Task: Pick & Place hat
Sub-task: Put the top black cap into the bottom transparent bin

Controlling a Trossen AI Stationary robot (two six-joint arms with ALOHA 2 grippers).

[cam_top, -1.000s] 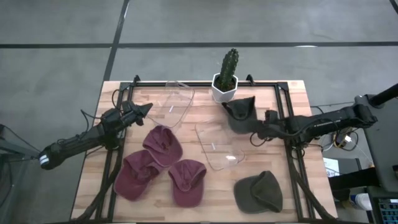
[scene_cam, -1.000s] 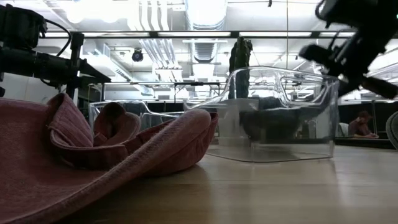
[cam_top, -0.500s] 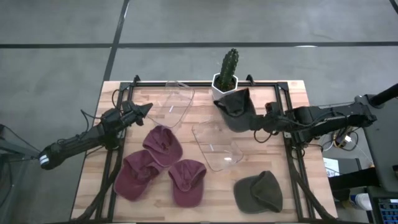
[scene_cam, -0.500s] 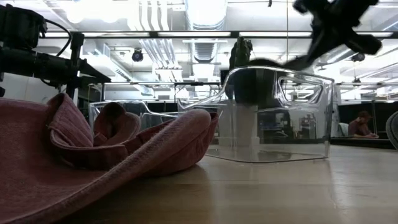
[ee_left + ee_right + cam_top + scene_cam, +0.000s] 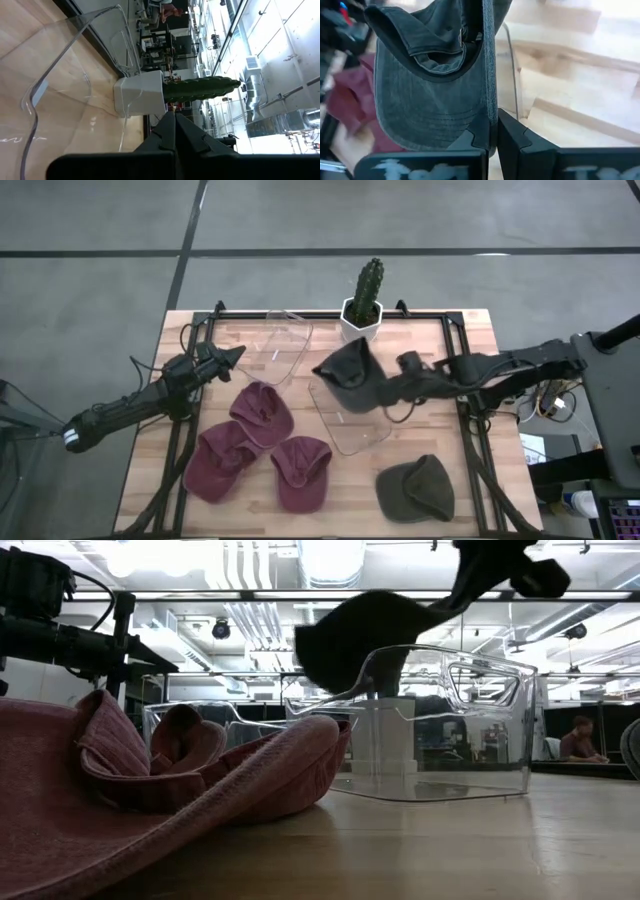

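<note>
- Dark grey-green cloth: the carried hat [image 5: 348,375] hangs off the desk, gripped by its brim in the right tool [image 5: 398,385], whose fingers [image 5: 485,127] are clamped together on the fabric. It hangs over the clear bin [image 5: 348,415] near the middle of the desk.
- The step in hand looks like the carry to that bin. To do it well, I would bring the hanging crown fully inside the bin's walls before lowering, since the cloth droops well below the grip and could snag the rim.
- Release is best made low, so the hat folds into the bin rather than draping over a wall.
- A second dark hat [image 5: 416,488] lies near the front right corner, apparently yet to be moved.
- Three maroon hats [image 5: 262,445] lie in a cluster toward the front left, beside a second clear bin [image 5: 278,345] near the back edge.
- The left tool [image 5: 232,359] waits with its fingers together, over the left side by that bin.
- A potted cactus [image 5: 364,302] stands at the back edge.
- The desk [image 5: 500,460] is pale wood planks with a black frame; grey floor surrounds it.
- The low view shows a bright, industrial room, a person [image 5: 578,740] sitting far off.
</note>
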